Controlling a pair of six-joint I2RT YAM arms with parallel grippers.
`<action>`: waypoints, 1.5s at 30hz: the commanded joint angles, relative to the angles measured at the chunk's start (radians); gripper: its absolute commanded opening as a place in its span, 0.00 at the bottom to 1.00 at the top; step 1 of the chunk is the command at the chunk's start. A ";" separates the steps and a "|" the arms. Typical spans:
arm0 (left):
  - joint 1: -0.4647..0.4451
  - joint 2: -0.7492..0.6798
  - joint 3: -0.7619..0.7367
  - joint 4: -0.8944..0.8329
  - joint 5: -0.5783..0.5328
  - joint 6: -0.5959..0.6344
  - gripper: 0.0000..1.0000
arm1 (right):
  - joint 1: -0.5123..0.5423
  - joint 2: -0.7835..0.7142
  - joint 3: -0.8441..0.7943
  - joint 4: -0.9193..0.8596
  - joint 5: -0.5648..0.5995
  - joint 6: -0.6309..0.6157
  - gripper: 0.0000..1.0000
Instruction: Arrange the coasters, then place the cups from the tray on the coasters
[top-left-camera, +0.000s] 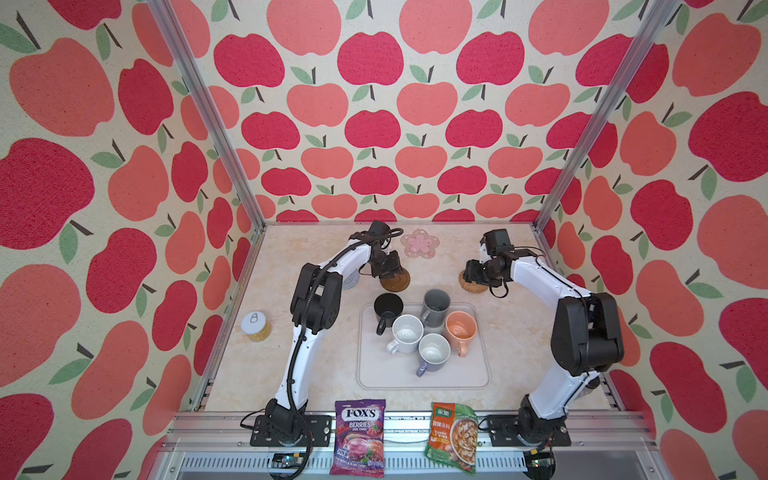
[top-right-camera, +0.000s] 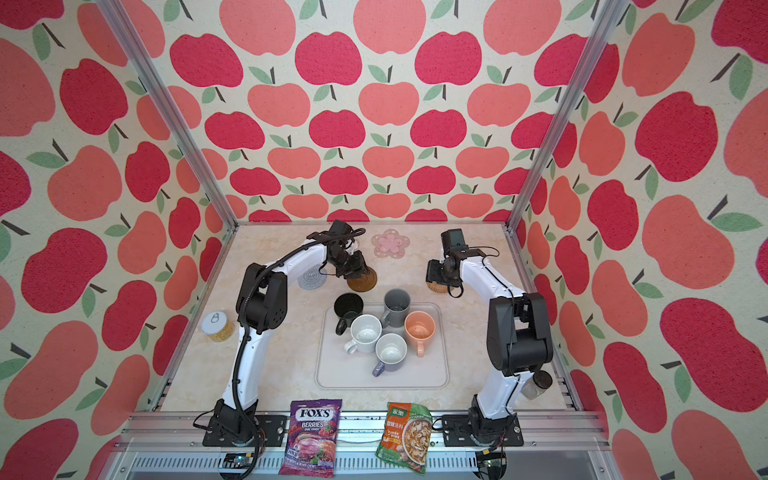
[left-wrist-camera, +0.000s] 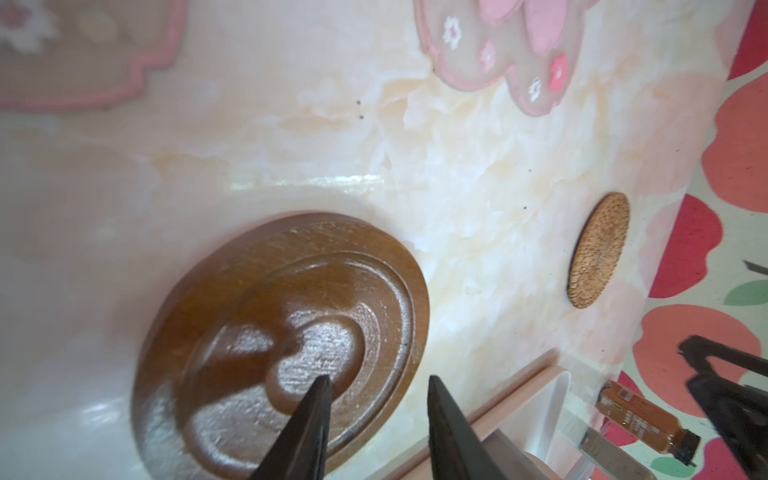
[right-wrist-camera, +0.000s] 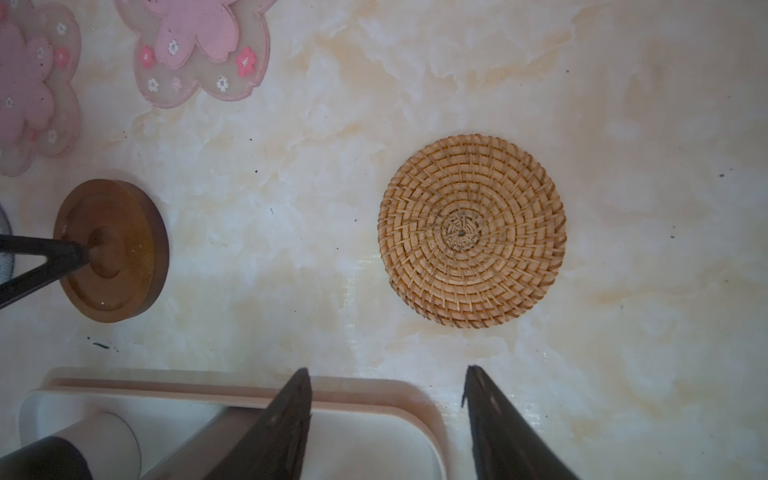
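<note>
Robot test cell, staged: apple-print backdrop walls (top-left-camera: 374, 124) and aluminium posts (top-left-camera: 205, 112) around marble-look tabletop (top-left-camera: 249, 365), arm bases (top-left-camera: 282, 419) bolted along its front edge.

Apple-print walls (top-left-camera: 374, 124) in red and coral on cream close in three sides, joined at bare aluminium corner posts (top-left-camera: 208, 116). The table (top-left-camera: 249, 374) is glossy cream marble-look, perhaps laminate, catching soft pale glare; a slotted metal rail (top-left-camera: 407, 422) runs along the front edge.
</note>
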 joint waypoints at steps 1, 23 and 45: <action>0.049 -0.141 -0.029 0.136 0.080 -0.039 0.41 | -0.011 0.039 0.030 0.030 0.015 0.000 0.57; 0.205 -0.444 -0.320 0.190 0.072 -0.053 0.43 | -0.098 0.297 0.185 -0.009 -0.004 0.073 0.39; 0.265 -0.529 -0.442 0.234 0.078 -0.072 0.44 | 0.048 0.428 0.322 -0.111 -0.022 0.079 0.37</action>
